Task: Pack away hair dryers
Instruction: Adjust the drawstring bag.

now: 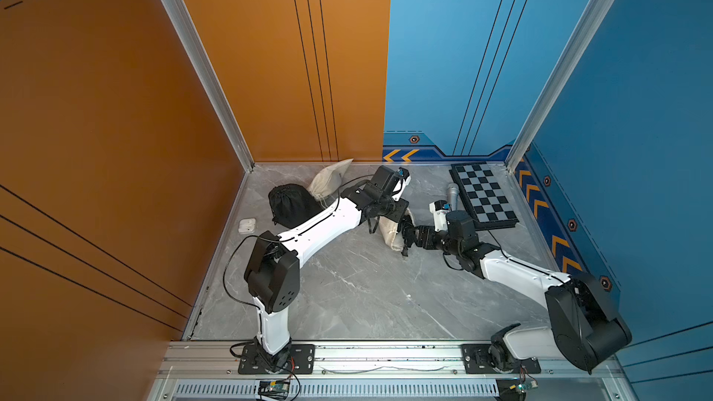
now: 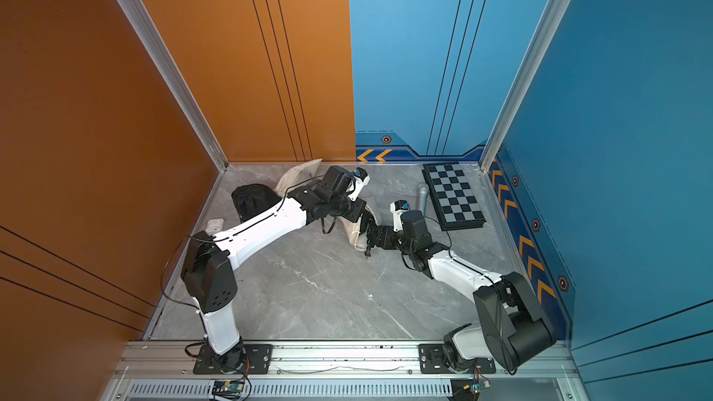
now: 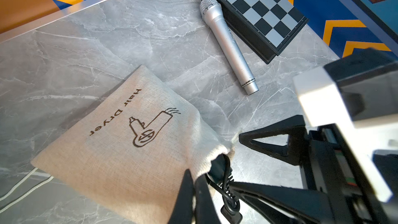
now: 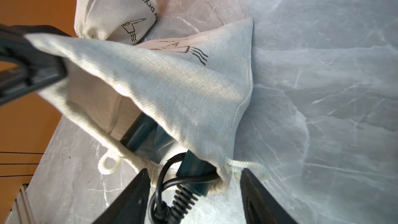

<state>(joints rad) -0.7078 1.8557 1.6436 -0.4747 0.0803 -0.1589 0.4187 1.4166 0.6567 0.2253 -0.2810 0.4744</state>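
Note:
A black hair dryer lies mostly inside a beige cloth bag printed "Hair Dryer", in the middle of the table. Its handle end and coiled black cord stick out of the bag's mouth. My left gripper is shut on the bag's rim and holds the mouth up. My right gripper is open, one finger on each side of the handle end and cord, with gaps on both sides. In both top views the two grippers meet at the bag.
A second bulging beige bag and a black drawstring bag lie at the back left, with a small white case near the left edge. A grey microphone lies beside a chessboard at the back right.

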